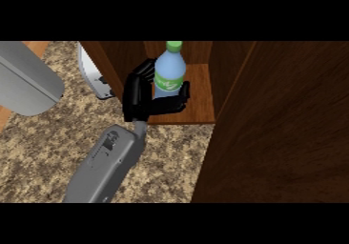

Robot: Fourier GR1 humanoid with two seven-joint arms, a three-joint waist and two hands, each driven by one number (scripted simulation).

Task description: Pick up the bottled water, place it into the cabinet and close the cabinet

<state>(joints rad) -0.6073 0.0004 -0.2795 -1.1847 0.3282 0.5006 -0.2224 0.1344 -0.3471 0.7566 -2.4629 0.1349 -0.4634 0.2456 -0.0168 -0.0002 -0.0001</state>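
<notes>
Near the shelf's (200,97) front edge, the hand (138,97) is curled round the bottle (169,71); release here could let it topple out or block the door (283,133).

Apparently left hand (139,95) around bottled water (169,71)

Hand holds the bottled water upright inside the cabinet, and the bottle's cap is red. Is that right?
Not quite: the cap is green, not red. The rest holds: the head view shows the hand curled round the upright bottled water inside the cabinet.
</notes>
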